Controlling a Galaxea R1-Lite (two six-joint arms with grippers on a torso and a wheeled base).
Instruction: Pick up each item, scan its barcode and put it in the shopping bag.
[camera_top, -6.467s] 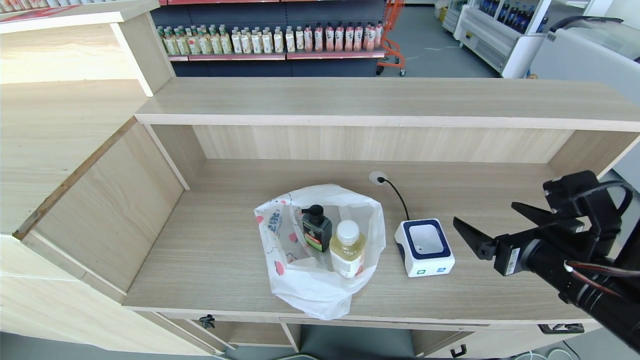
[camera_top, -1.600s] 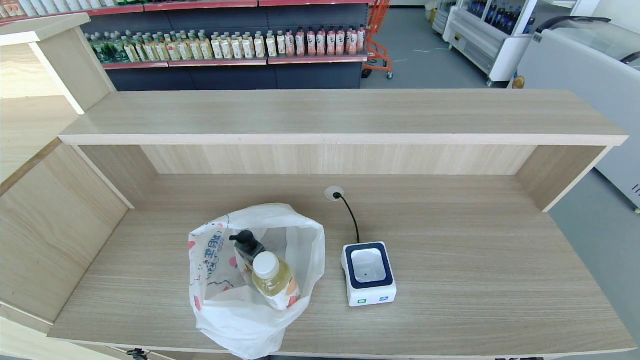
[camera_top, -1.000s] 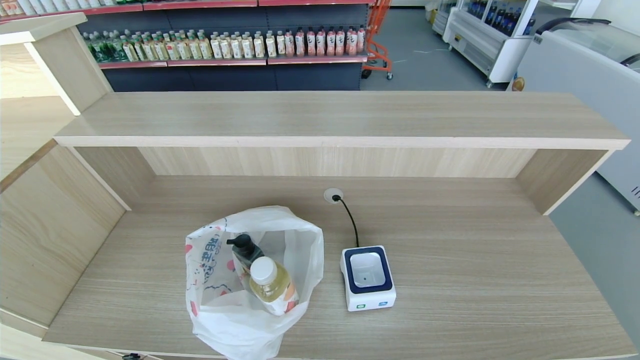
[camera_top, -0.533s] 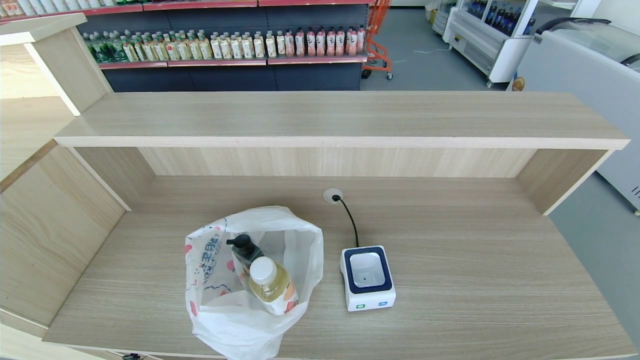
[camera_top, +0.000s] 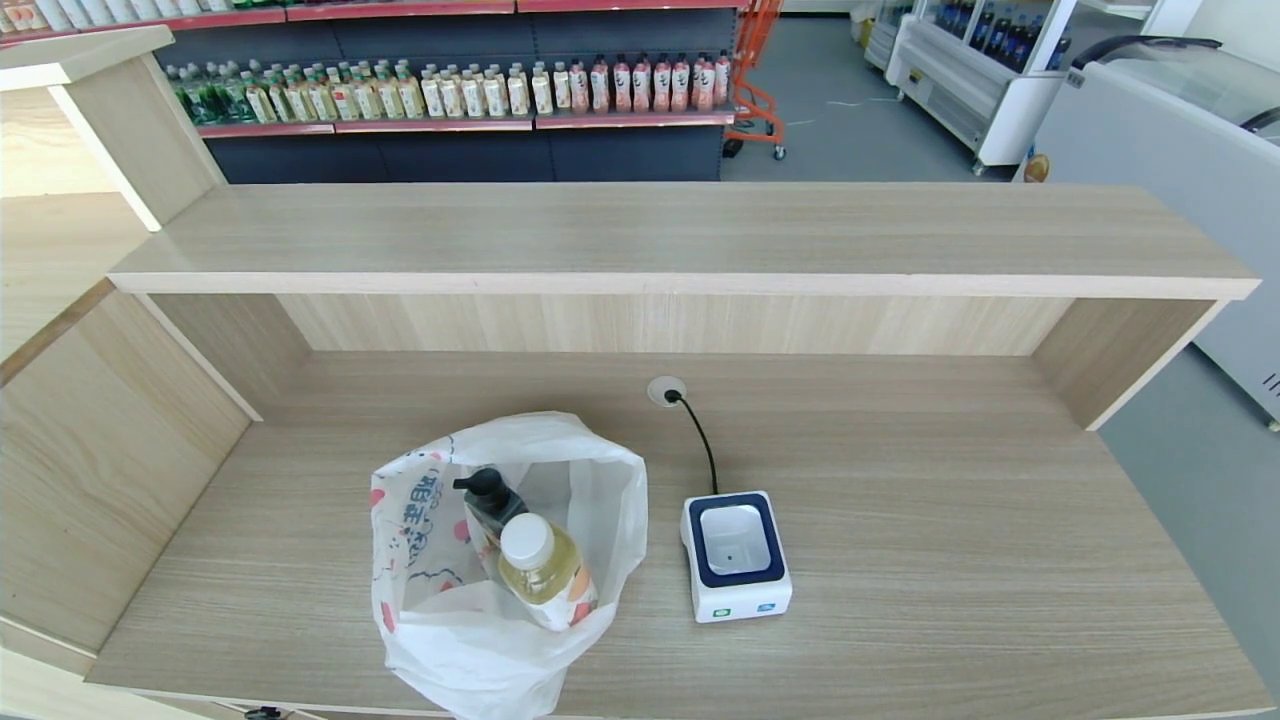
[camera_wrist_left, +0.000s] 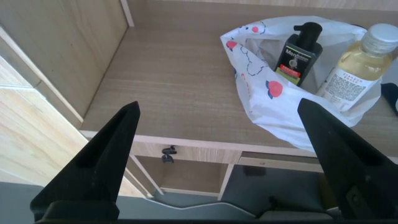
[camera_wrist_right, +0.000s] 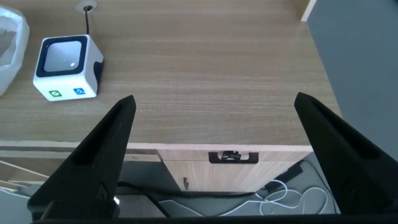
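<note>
Black pump bottle (camera_top: 487, 497) and yellow drink bottle (camera_top: 545, 568) are sitting inside the white plastic shopping bag (camera_top: 470, 650) at the wooden counter's (camera_top: 900, 560) front edge. Left gripper (camera_wrist_left: 217, 106) and right gripper (camera_wrist_right: 214, 98) are hanging with jaws spread, empty. Task is likely finishing.

Blue printed characters on white plastic shopping bag (camera_top: 415, 508), lower left of head view. Fine print, too small to read, on clear bottle of yellow liquid (camera_wrist_left: 347, 78). Red-and-green label on black pump bottle (camera_wrist_left: 297, 59). Green and blue icons on white box-shaped scanner (camera_wrist_right: 66, 93).
</note>
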